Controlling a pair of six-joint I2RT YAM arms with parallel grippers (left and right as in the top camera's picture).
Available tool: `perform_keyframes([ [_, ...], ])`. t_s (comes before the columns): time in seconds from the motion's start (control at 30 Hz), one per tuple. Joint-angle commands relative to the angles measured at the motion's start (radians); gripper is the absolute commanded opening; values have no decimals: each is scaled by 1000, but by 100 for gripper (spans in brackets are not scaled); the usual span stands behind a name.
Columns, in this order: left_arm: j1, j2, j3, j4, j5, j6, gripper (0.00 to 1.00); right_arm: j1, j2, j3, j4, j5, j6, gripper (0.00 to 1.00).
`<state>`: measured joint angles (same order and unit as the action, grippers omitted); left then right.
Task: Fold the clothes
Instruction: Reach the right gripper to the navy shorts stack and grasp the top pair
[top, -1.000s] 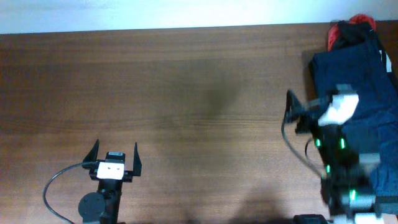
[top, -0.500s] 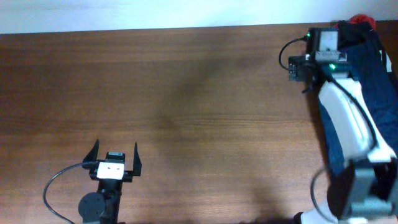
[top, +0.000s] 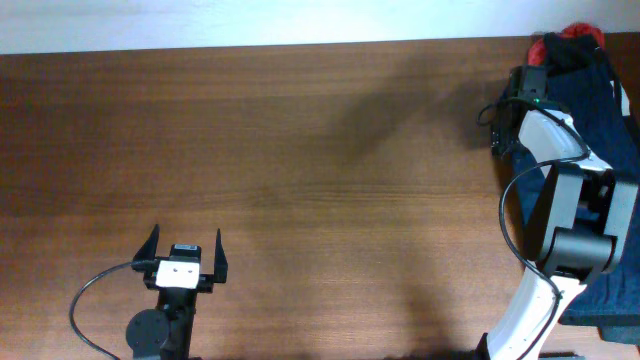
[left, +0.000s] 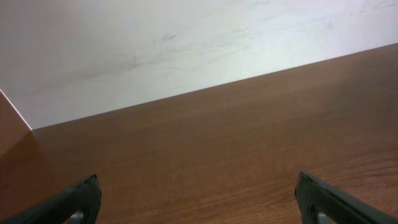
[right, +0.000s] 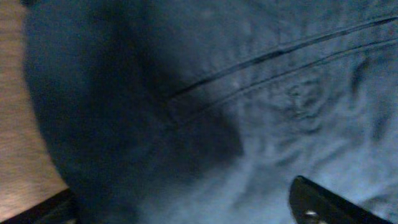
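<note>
Off in the far right corner of the brown wooden surface (top: 300, 150) lies a navy blue denim-like garment (top: 605, 110), with a red-and-black piece (top: 566, 40) just behind it. The right gripper (right: 183, 208) hangs close over the navy cloth, jaws spread. The left gripper (top: 185, 245) sits near the front left, jaws spread wide.

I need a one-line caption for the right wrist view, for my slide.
Open right pincer close over the navy garment, wooden table visible at left.
</note>
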<state>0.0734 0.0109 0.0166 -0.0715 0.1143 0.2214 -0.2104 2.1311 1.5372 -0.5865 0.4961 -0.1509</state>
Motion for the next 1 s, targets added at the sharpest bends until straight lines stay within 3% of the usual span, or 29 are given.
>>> perform_keyframes([
  [0.0,3,-5,-7,-1,-7,12,99,-8,6,23,15,-121,1,80],
  [0.13,3,-5,-7,-1,-7,12,99,-9,10,23,32,-123,1,53],
  [0.2,3,-5,-7,0,-7,12,99,-14,10,23,37,-123,1,29],
  [0.33,3,-5,-7,0,-7,12,99,-39,9,24,37,-123,12,4],
  [0.6,3,-5,-7,0,-7,12,99,-53,-50,182,-119,-221,81,4],
  [0.87,3,-5,-7,-1,-7,12,99,-53,-175,199,-159,-224,105,4],
  [0.97,3,-5,-7,0,-7,12,99,-51,-240,199,-159,-363,115,4],
])
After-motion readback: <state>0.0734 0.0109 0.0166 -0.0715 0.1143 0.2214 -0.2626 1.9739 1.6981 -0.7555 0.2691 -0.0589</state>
